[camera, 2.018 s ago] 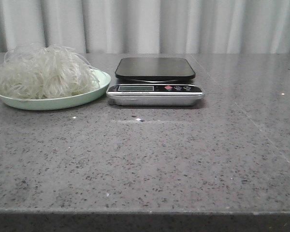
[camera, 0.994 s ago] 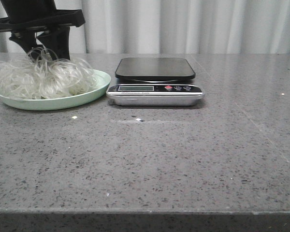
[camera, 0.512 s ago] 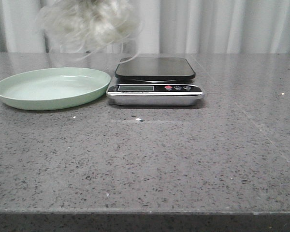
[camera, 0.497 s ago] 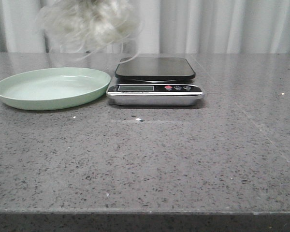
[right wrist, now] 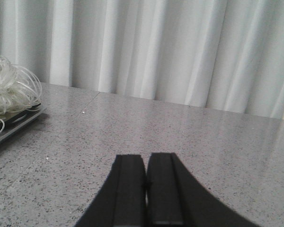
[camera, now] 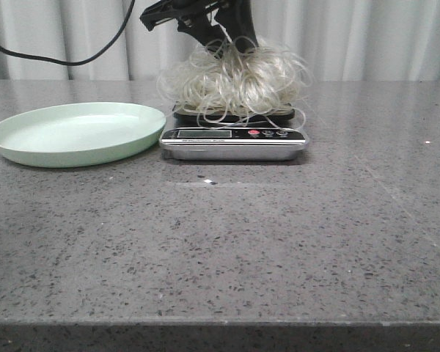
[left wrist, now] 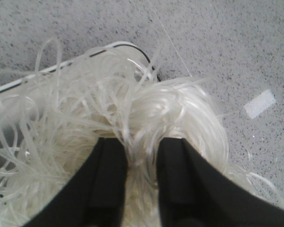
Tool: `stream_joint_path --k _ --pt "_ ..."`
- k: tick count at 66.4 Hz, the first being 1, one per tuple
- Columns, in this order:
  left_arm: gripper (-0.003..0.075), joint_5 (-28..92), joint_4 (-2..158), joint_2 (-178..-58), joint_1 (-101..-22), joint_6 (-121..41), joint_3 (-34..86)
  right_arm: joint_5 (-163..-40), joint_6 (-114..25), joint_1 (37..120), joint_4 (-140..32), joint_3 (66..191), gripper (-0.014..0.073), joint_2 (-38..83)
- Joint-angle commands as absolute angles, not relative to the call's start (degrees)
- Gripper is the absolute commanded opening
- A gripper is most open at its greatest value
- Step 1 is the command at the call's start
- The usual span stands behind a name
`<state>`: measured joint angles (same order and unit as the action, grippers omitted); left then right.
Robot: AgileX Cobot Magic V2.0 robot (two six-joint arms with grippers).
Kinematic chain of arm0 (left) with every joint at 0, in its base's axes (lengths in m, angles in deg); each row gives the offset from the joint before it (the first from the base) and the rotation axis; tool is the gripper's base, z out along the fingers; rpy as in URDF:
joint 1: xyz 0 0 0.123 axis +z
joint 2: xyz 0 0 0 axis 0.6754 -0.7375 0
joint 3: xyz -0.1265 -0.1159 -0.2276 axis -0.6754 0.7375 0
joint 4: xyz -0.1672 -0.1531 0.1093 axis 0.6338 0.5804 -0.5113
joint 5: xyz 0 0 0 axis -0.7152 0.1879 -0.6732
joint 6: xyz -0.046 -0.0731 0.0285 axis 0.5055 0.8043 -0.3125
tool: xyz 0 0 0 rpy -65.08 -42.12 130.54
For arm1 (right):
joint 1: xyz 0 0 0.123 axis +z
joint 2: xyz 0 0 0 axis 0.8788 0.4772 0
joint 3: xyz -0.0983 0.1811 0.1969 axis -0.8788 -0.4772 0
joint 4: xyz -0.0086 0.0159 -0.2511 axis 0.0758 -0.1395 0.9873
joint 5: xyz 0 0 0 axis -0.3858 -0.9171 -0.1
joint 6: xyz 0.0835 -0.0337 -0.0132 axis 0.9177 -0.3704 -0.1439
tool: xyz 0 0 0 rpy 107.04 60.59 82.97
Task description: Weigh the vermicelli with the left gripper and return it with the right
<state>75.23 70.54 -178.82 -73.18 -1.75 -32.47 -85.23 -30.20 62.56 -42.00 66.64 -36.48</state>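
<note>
The vermicelli (camera: 231, 81), a fluffy nest of pale curly strands, sits on the black platform of the scale (camera: 235, 139). My left gripper (camera: 231, 42) reaches down into the top of the nest from above. In the left wrist view its black fingers (left wrist: 106, 161) are closed on a tuft of the vermicelli (left wrist: 85, 109), with the scale's corner (left wrist: 143, 56) showing beyond. My right gripper (right wrist: 146, 158) is shut and empty above the bare table, out of the front view. It sees the vermicelli (right wrist: 9, 90) and the scale (right wrist: 14, 124) far to one side.
An empty pale green plate (camera: 77, 136) stands left of the scale. A black cable (camera: 59, 59) hangs at the back left. A white curtain runs behind the grey stone table. A small white reflection lies on the table near the scale.
The left gripper came down on the vermicelli in the plate, lifted it, carried it right, and now it rests on the scale. The plate is left empty.
</note>
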Motion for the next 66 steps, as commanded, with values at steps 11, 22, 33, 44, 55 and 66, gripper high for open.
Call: stream_joint_path --k 11,22,33,44,55,66 --pt "0.0596 77.3 71.5 -175.3 -72.6 -1.8 -38.4 -80.5 -30.5 62.3 -41.3 67.1 0.0166 -37.5" --pt "0.0581 80.0 71.5 -171.9 -72.3 -4.4 -41.8 -80.5 -30.5 62.3 -41.3 67.1 0.0166 -37.5" --pt "0.0491 80.2 71.3 -163.7 -72.3 -7.8 -40.6 -80.5 -30.5 62.3 -41.3 67.1 0.0166 -37.5" --pt "0.0410 78.3 66.0 -152.8 -72.2 -8.7 -33.2 -80.5 -30.5 62.3 -41.3 67.1 0.0166 -37.5" --pt "0.0350 73.2 61.7 -141.3 -72.2 -8.7 -19.8 -80.5 -30.5 62.3 -41.3 67.1 0.0166 -37.5" --pt "0.0295 65.7 59.6 -127.6 -72.2 -8.7 -4.2 -80.5 -30.5 62.3 -41.3 67.1 0.0166 -37.5"
